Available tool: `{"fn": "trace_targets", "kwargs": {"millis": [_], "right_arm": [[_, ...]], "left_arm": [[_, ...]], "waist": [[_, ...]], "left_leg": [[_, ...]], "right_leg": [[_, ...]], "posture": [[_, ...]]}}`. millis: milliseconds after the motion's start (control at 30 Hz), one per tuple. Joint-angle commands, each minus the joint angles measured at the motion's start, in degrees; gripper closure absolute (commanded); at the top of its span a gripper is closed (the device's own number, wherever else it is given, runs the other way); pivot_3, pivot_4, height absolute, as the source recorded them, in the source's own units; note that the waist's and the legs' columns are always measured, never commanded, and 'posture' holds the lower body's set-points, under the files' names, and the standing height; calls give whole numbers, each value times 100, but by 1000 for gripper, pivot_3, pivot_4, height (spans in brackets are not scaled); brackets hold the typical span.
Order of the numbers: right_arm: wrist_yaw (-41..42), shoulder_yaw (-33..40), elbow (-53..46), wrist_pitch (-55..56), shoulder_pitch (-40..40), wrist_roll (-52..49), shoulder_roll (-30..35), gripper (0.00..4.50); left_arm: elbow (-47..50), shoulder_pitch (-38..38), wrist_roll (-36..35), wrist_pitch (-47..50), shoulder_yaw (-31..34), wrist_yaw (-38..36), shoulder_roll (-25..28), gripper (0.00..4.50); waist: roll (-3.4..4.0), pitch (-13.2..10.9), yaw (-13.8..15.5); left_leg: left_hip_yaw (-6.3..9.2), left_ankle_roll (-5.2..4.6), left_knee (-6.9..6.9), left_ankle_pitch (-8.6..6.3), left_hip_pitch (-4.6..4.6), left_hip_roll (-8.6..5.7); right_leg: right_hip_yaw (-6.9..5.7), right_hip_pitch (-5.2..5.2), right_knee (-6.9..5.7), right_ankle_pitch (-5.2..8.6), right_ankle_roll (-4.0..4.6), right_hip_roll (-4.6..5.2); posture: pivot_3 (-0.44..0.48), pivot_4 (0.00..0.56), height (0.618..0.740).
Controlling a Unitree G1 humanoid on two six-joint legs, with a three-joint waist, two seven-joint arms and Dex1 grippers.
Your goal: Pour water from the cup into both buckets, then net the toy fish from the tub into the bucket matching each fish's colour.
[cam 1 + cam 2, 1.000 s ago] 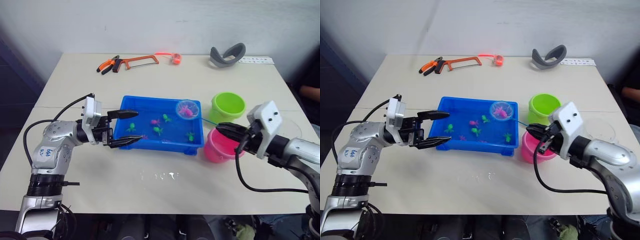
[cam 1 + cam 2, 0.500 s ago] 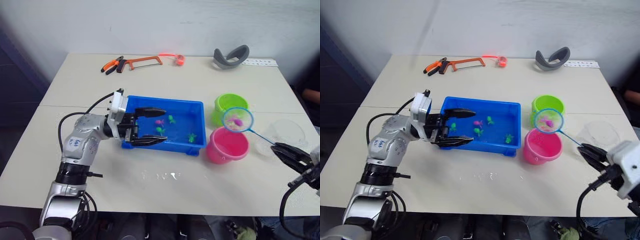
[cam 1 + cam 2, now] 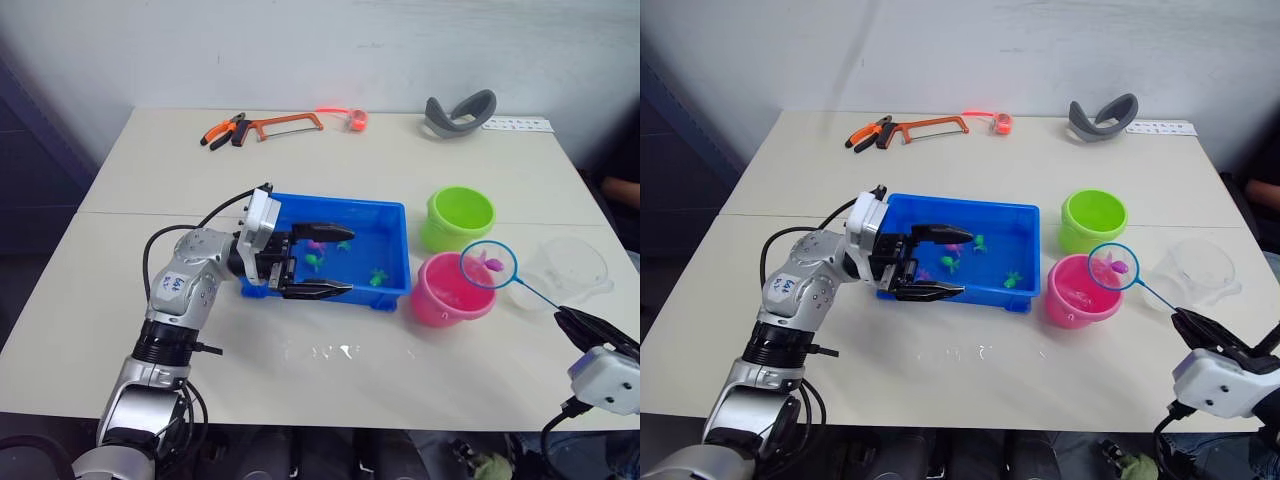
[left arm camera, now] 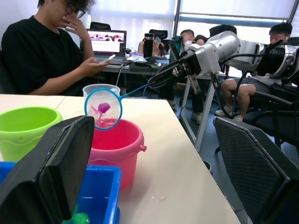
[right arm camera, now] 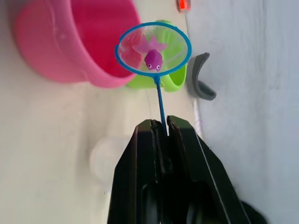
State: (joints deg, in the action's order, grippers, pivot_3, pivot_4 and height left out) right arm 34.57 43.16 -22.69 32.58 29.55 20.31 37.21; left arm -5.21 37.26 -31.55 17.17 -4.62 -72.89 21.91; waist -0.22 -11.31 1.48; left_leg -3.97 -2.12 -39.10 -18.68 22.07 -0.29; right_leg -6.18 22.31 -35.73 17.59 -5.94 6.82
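The blue tub [image 3: 392, 213] sits mid-table holding several small green and pink toy fish [image 3: 378, 273]. My left gripper [image 3: 350, 262] hangs open over the tub's front half, nothing between its fingers. Right of the tub stand the pink bucket [image 3: 443, 298] and, behind it, the green bucket [image 3: 458, 218]. My right gripper [image 5: 159, 122] is shut on the thin handle of a blue-rimmed net [image 3: 485, 270]. The net is held just above the pink bucket's right rim with a pink fish [image 5: 153, 58] in it. The clear cup [image 3: 572, 268] stands upright at the far right.
An orange hacksaw [image 3: 285, 124], pliers [image 3: 220, 130], a small orange-red item [image 3: 352, 118] and a grey curved piece [image 3: 458, 108] lie along the table's far edge. Water drops [image 3: 330, 350] spot the table in front of the tub. People sit beyond the table's right side [image 4: 42, 51].
My right gripper has drawn back to the front right, carrying the net with the pink fish from the tub to over the pink bucket. My left gripper has moved right, over the tub.
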Motion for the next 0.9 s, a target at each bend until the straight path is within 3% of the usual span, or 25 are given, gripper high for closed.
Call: {"fn": "trace_targets", "kwargs": {"millis": [33, 267, 600, 800, 900], "right_arm": [[-1289, 441, 111, 1006, -162, 1456, 140, 4500], [-2477, 441, 374, 1684, -126, 2558, 414, 4500], [-3713, 443, 660, 1737, 166, 3500, 622, 4500], [-3781, 326, 453, 1410, 224, 3246, 460, 4500], [-3399, 214, 243, 1098, 204, 2410, 388, 4500]], "left_arm": [[88, 42, -4, -98, 15, 20, -82, 79], [-41, 5, 63, -192, 57, 137, -192, 79], [-323, 40, 81, -364, 131, 255, -337, 79], [-534, 102, 103, -491, 156, 237, -346, 79], [-608, 116, 118, -539, 178, 196, -306, 79]], "waist": [[0, 0, -1], [1, 1, 0], [2, 1, 0], [2, 1, -9], [2, 1, -10]], "left_leg": [[-1, 0, 0, 0, 0, 0], [1, 7, 0, 3, 0, 3], [1, 8, 1, 3, 1, 4], [0, 10, 1, 5, -2, 5], [0, 10, 0, 5, -2, 5]], "right_leg": [[2, 1, 0, 0, 0, 0], [2, 0, 0, 2, 3, -4], [1, -1, 0, 2, 4, -5], [3, 0, 8, 3, 5, -6], [3, -1, 6, 3, 5, -6]], "posture": [[0, 150, 740], [0, 150, 740], [0, 150, 740], [0, 150, 740], [0, 150, 740]]}}
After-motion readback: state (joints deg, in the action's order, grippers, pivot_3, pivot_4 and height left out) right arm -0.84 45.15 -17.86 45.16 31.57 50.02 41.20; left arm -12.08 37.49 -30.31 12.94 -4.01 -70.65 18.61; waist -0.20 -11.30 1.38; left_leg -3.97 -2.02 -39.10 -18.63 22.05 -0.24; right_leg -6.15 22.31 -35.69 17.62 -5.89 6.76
